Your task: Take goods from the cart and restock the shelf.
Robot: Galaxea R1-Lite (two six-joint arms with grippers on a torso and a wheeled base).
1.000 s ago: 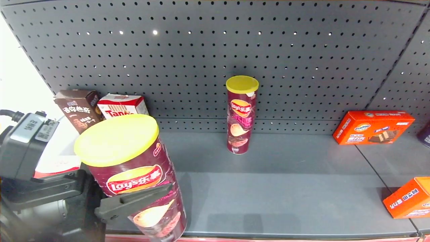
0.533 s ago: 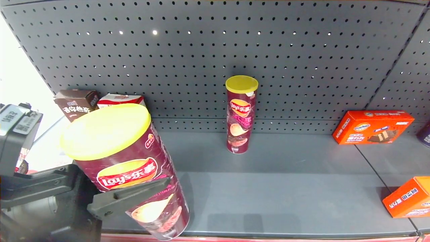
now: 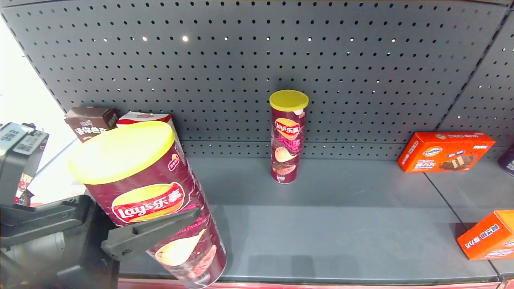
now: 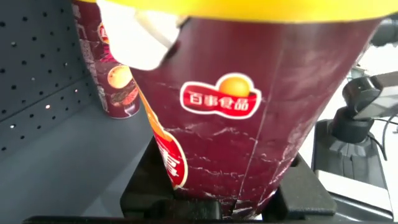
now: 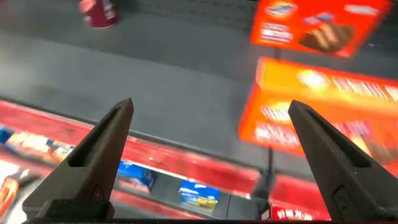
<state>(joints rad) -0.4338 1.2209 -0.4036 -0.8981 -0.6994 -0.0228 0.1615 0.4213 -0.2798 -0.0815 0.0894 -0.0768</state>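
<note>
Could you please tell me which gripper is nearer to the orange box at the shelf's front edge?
Right. The right gripper hangs open, facing the front orange box close by; the left gripper is at the far left end of the shelf, shut on a chips can.

A maroon chip can (image 3: 152,200) (image 4: 249,124) with a yellow lid sits clamped between the left jaws, gripped around the middle of its body. It is tilted, its lid leaning up and to the left while its base hangs at the front edge of the grey shelf (image 3: 341,233). A matching second can (image 3: 287,140) (image 4: 115,81) stands upright at the back of the shelf, well apart from the jaws, beyond them and to their right.
</note>
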